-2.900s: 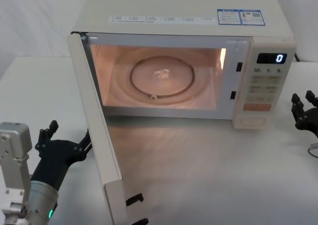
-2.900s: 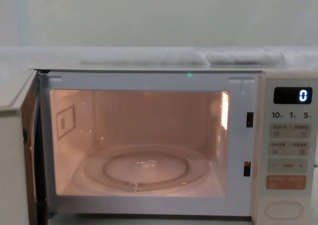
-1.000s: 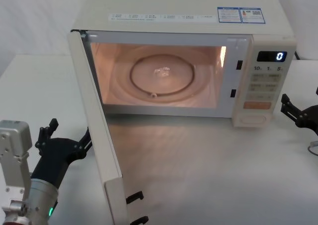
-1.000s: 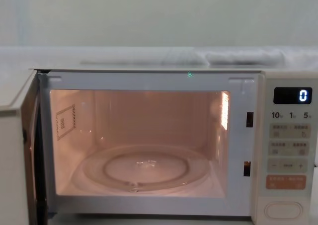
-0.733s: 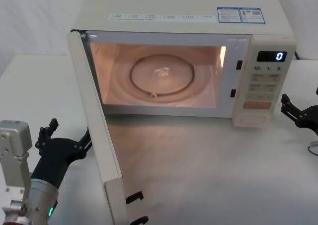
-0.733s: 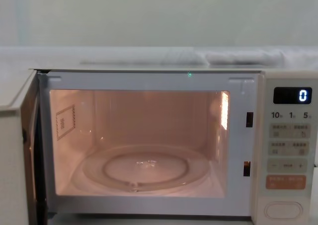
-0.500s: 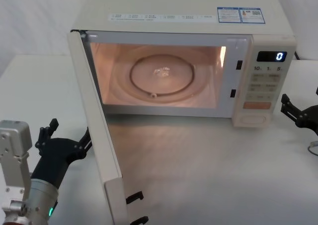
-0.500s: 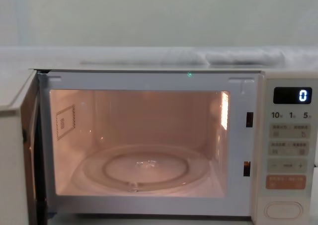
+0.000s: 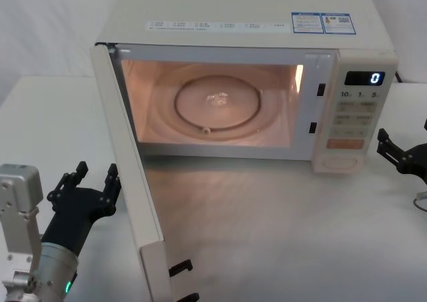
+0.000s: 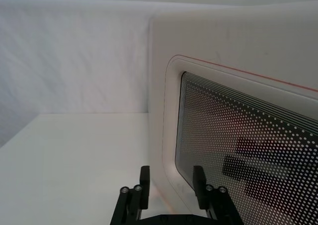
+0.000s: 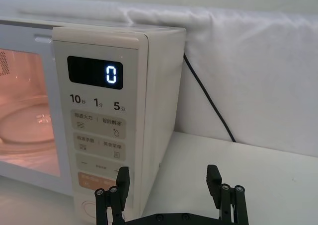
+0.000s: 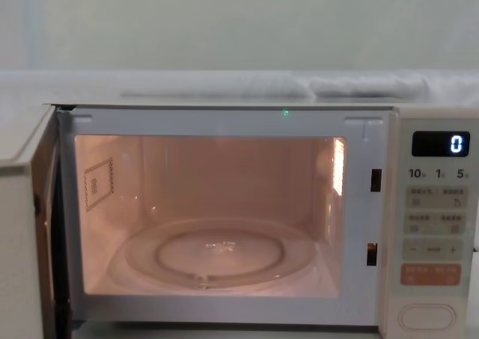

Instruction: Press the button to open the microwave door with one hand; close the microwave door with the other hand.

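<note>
The microwave door [image 9: 130, 175] stands swung wide open toward me, its edge facing the head view; it also shows at the left edge in the chest view [image 12: 19, 242]. My left gripper [image 9: 97, 174] sits low on the table just outside the door's outer face. Its fingers are apart with nothing between them, close to the dark dotted window [image 10: 238, 135] in the left wrist view [image 10: 171, 178]. The cream pill-shaped button [image 9: 340, 161] sits at the foot of the control panel [image 12: 426, 316]. My right gripper [image 9: 403, 132] hovers open to the right of the panel [image 11: 169, 173].
The lit cavity holds a glass turntable [image 9: 217, 102]. The display [image 9: 365, 78] reads 0. Two black latch hooks [image 9: 180, 267] jut from the door's free end. A black cable [image 11: 208, 96] runs down behind the microwave. White tabletop [image 9: 280, 222] lies in front.
My left gripper's fingers have drawn closer together and lifted away from the door's face. The door and the right gripper have stayed put.
</note>
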